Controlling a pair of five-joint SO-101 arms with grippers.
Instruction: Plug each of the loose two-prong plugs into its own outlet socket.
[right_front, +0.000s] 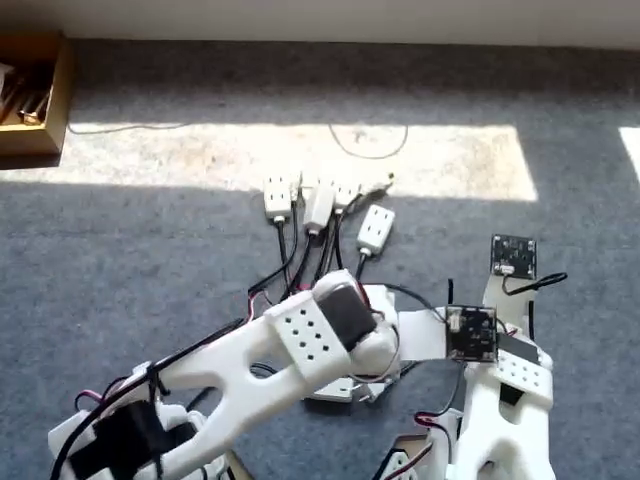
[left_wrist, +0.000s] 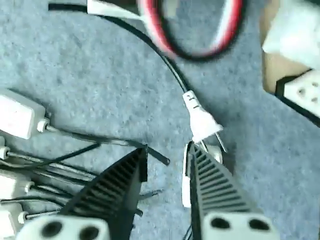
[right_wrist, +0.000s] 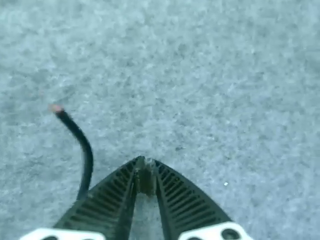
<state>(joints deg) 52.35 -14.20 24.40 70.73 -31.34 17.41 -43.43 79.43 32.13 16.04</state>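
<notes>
On carpet (right_wrist: 200, 75): left end effector (left_wrist: 166, 155), jaws apart, beside white plug (left_wrist: 202, 122). Right end effector (right_wrist: 145, 165): jaws seemingly closed.

Wire loop (left_wrist: 190, 30): blurred, red, white and black, well apart from the loose plug (left_wrist: 202, 122).
White piece (left_wrist: 186, 187): at the loose plug's prongs, largely hidden behind a finger (left_wrist: 210, 180) of the left gripper (left_wrist: 167, 150); its kind cannot be told.
Outlet strip (left_wrist: 302, 92): near the loose plug, cut off by the frame edge.
Corded white blocks (left_wrist: 15, 115): well apart from the loose plug, several cut off at the edge.
</notes>
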